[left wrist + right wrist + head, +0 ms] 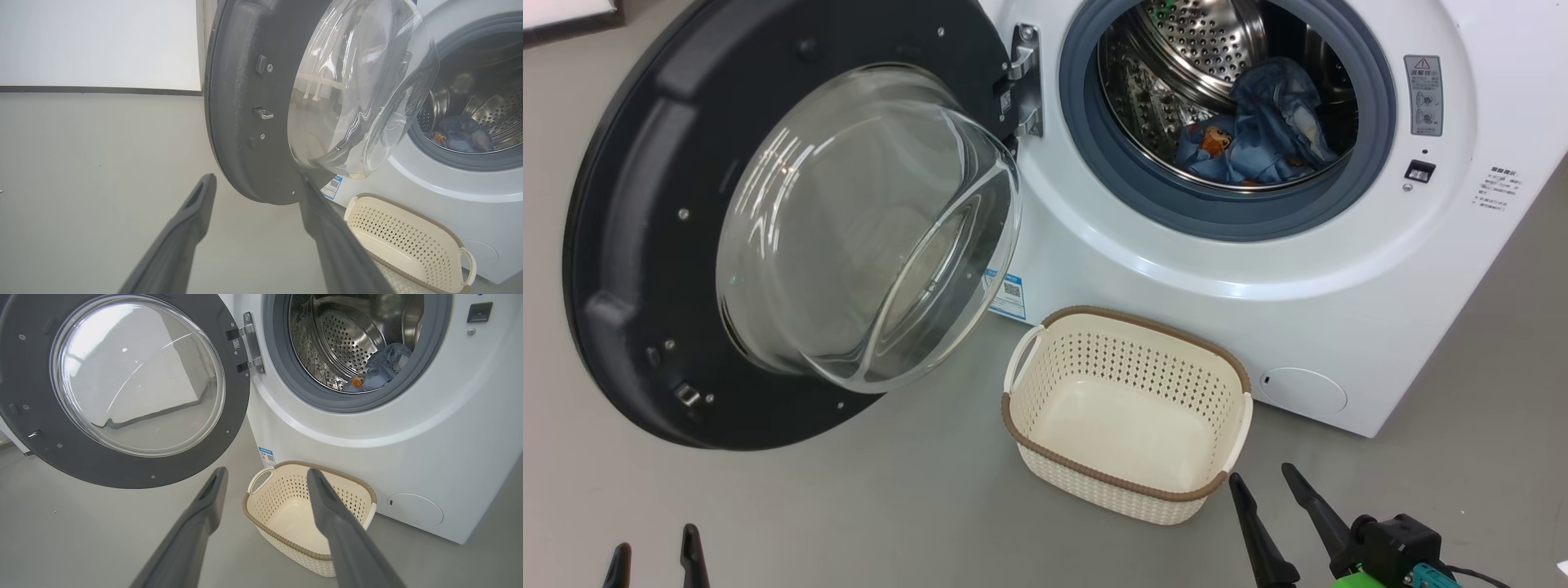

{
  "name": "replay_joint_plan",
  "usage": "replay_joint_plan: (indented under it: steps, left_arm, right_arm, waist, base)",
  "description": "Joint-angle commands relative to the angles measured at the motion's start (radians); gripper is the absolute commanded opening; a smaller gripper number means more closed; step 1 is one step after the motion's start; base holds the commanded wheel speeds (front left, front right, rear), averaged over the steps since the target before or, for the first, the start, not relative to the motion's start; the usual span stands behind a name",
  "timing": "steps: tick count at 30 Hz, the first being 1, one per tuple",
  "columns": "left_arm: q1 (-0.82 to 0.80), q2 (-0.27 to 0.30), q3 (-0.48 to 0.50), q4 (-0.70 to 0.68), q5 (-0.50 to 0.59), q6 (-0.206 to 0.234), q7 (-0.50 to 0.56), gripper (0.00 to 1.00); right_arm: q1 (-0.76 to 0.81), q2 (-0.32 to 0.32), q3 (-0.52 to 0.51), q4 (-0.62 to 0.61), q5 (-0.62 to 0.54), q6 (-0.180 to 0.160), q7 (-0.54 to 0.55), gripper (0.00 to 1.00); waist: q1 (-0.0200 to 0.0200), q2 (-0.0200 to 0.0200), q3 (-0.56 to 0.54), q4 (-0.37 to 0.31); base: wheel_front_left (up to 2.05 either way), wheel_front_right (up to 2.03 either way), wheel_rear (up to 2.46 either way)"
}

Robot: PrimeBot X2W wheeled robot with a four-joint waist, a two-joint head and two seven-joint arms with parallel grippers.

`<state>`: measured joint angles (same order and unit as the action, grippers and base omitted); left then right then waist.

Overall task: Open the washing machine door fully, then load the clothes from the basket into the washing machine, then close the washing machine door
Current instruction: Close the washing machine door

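The washing machine [1176, 261] [429, 416] stands with its round black door [645, 245] [241, 122] [122, 465] swung wide to the left on its hinge. Blue clothes with an orange print [1258, 122] [380, 369] [461, 134] lie inside the steel drum. The cream basket [1029, 392] [261, 498] [408, 245] sits on the floor before the machine, nothing inside it. My left gripper [654, 555] [257, 183] is open at the lower left, below the door's edge. My right gripper [1264, 476] [265, 473] is open just right of the basket's near corner.
Grey floor [849, 506] spreads left of and in front of the basket. A white wall with a dark skirting line [98, 90] runs behind the door. A round service flap [1303, 390] sits low on the machine's front.
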<state>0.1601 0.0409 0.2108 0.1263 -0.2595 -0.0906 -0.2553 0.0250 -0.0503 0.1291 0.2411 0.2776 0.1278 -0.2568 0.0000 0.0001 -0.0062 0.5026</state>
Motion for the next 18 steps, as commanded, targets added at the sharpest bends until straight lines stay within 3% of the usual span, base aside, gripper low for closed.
replay_joint_plan:
  steps: [1,14,15,16,17,18]
  left_arm:
    - [-0.03,0.009,0.034,-0.019,0.007,0.012,-0.006,1.0]
    - [-0.026,0.009,0.03,-0.022,0.008,0.016,-0.006,1.0]
    - [-0.024,0.009,0.029,-0.02,0.007,0.016,-0.006,0.84]
    - [-0.023,0.009,0.027,-0.018,0.004,0.016,-0.006,0.38]
    - [-0.021,0.009,0.025,-0.016,0.005,0.016,-0.006,0.05]
    - [-0.02,0.009,0.022,-0.013,0.004,0.015,-0.006,0.0]
  right_arm:
    - [-0.03,0.0,0.031,-0.02,0.01,0.003,-0.005,1.0]
    - [-0.03,0.0,0.034,-0.017,0.012,0.003,-0.005,1.0]
    - [-0.029,0.0,0.034,-0.017,0.013,0.003,-0.005,1.0]
    - [-0.028,0.0,0.034,-0.018,0.014,0.003,-0.005,1.0]
    - [-0.026,0.0,0.033,-0.018,0.014,0.003,-0.005,1.0]
    - [-0.025,0.0,0.032,-0.018,0.014,0.003,-0.005,1.0]
  waist:
    - [0.0,-0.0001,0.0,-0.001]
    - [0.0,-0.0001,-0.002,-0.009]
    - [0.0,-0.0001,-0.003,-0.01]
    - [0.0,-0.0001,-0.005,-0.01]
    - [0.0,-0.0001,-0.007,-0.009]
    - [0.0,-0.0001,-0.008,-0.009]
  base:
    - [0.0,0.0,0.0]
    - [0.0,0.0,0.0]
    - [0.0,0.0,0.0]
    - [0.0,0.0,0.0]
    - [0.0,0.0,0.0]
    - [0.0,0.0,0.0]
